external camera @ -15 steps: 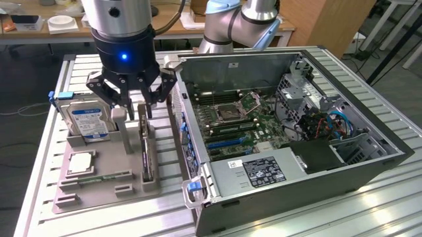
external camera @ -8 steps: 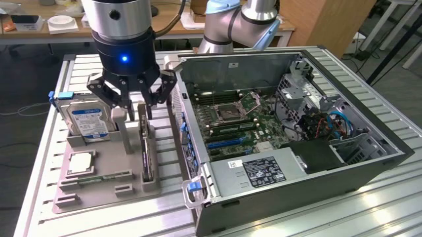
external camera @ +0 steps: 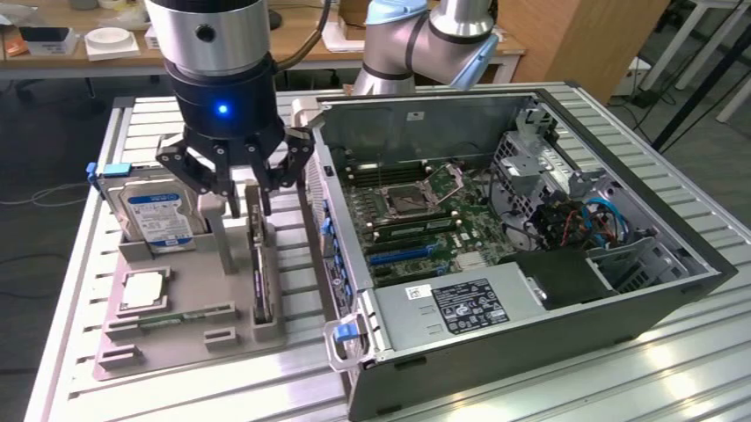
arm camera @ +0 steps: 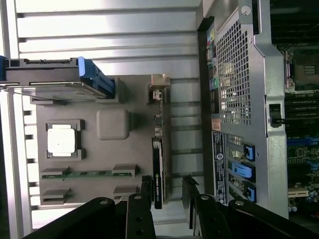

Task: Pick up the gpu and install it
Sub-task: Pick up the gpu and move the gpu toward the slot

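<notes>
The gpu [external camera: 260, 290] is a thin dark card standing on edge in a slot of the grey holder tray [external camera: 176, 338], at the exterior view's left of the open computer case [external camera: 564, 290]. My gripper [external camera: 250, 204] hangs open over the far end of that slot, one finger to each side of the card's line, and nothing is held. In the wrist view the gpu [arm camera: 157, 172] runs between the two dark fingertips [arm camera: 145, 186], with my gripper [arm camera: 168, 191] centred slightly to one side of it. Inside the case lies the green motherboard [external camera: 411, 211].
The tray also carries a silver hard drive [external camera: 156, 215] with a blue-white label, a square processor [external camera: 143, 290] and a narrow green memory stick [external camera: 182, 315]. The case wall [arm camera: 239, 79] stands close beside the tray. Everything sits on a ribbed metal table [external camera: 657, 369].
</notes>
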`<state>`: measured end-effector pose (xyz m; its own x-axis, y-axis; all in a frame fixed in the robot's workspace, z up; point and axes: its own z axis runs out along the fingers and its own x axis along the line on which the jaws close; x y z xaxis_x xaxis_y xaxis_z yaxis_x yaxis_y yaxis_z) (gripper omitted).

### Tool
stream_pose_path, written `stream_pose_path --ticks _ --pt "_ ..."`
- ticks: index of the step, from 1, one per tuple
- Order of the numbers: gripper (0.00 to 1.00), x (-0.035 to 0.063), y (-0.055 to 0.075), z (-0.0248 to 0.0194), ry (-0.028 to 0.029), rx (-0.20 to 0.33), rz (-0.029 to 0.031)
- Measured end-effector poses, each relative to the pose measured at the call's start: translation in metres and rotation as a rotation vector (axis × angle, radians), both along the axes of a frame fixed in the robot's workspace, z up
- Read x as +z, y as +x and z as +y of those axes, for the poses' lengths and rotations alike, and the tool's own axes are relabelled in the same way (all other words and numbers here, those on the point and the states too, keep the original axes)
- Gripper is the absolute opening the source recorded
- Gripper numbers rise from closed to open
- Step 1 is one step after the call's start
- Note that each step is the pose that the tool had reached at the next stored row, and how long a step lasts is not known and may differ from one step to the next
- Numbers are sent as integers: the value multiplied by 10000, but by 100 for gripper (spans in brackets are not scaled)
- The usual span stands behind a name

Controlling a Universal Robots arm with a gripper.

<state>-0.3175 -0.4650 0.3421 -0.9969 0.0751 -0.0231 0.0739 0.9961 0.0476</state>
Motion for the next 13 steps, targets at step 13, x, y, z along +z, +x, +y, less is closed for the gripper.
stream_pose_path --ticks 13 --pt "38 -62 0 0 0 0 0"
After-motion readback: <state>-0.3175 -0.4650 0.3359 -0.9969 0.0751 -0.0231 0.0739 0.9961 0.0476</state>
